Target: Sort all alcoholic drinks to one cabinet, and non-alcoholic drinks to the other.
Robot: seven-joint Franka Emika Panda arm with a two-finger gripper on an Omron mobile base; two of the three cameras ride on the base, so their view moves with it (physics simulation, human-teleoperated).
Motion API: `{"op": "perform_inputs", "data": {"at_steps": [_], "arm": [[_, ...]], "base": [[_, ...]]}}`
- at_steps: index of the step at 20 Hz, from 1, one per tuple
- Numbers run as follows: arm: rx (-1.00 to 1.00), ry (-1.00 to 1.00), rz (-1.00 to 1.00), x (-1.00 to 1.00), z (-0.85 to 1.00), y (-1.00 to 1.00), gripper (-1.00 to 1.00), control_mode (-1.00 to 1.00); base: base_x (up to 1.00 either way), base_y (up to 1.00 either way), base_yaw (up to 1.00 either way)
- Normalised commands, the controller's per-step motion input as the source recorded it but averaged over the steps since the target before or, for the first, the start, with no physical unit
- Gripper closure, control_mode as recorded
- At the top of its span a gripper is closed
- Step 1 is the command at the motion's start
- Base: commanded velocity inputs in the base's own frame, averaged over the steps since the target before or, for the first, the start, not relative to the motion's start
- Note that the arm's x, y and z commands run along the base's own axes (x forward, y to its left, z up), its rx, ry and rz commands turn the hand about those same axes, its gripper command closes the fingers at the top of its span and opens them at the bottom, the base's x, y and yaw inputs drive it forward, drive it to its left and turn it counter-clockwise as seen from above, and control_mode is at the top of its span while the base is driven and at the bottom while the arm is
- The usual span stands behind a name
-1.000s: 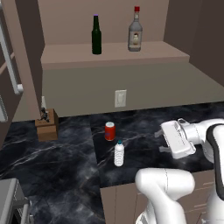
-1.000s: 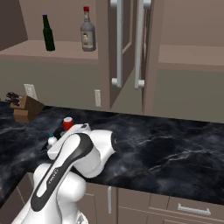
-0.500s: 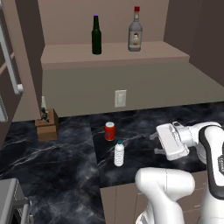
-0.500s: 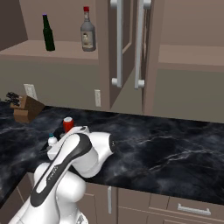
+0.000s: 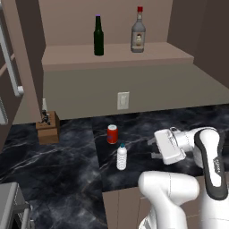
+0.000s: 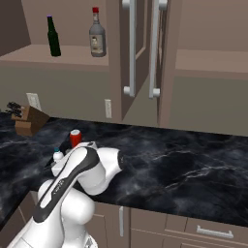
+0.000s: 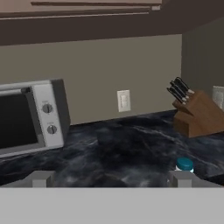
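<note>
Both alcoholic drinks stand upright and well apart on the open shelf above the backsplash: the slim dark green bottle point(image 5: 99, 36) with its purple cap to the left, the clear bottle with the red cap point(image 5: 138, 31) and pale label to the right. The right base view shows the same pair on that shelf, with two wide-open doors just to their right, one from their own cabinet and one from the next. As that shelf is in one of the two cabinets, the alcoholic half looks settled; I cannot tell that for certain.

The non-alcoholic half is not yet done, by my reading. The red can point(image 5: 112, 133) with its silver top and the small ribbed plastic bottle with the blue cap point(image 5: 121, 157) both stand on the black marble worktop point(image 5: 62, 161), near each other, the bottle in front of the can toward the robot. Neither is in a cabinet.

The hand point(image 5: 154, 147) hangs low over the worktop with its jaws spread wide and nothing between them. It sits to the right of the plastic bottle, near but not touching, and points across toward it. The can lies a little farther off, behind the bottle. In the hand view the bottle's blue cap point(image 7: 184, 164) peeks up at the lower right, just by one fingertip rather than centred between the two, so the hand is not lined up on it. A knife block point(image 7: 197, 114) stands beyond it and a microwave point(image 7: 30, 114) at the left.
</note>
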Motion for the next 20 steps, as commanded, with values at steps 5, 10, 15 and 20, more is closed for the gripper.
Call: {"op": "perform_inputs", "data": {"at_steps": [5, 10, 15, 20], "arm": [[0.03, 0.04, 0.00, 0.06, -0.20, 0.15, -1.00, -1.00], [0.03, 0.02, 0.00, 0.13, -0.14, 0.14, -1.00, -1.00], [0.03, 0.02, 0.00, 0.18, -0.15, 0.15, -1.00, -1.00], [0.02, 0.02, 0.00, 0.13, -0.23, 0.18, -1.00, -1.00]], "base": [[0.00, 0.00, 0.00], [0.00, 0.00, 0.00], [0.00, 0.00, 0.00], [0.00, 0.00, 0.00]]}}
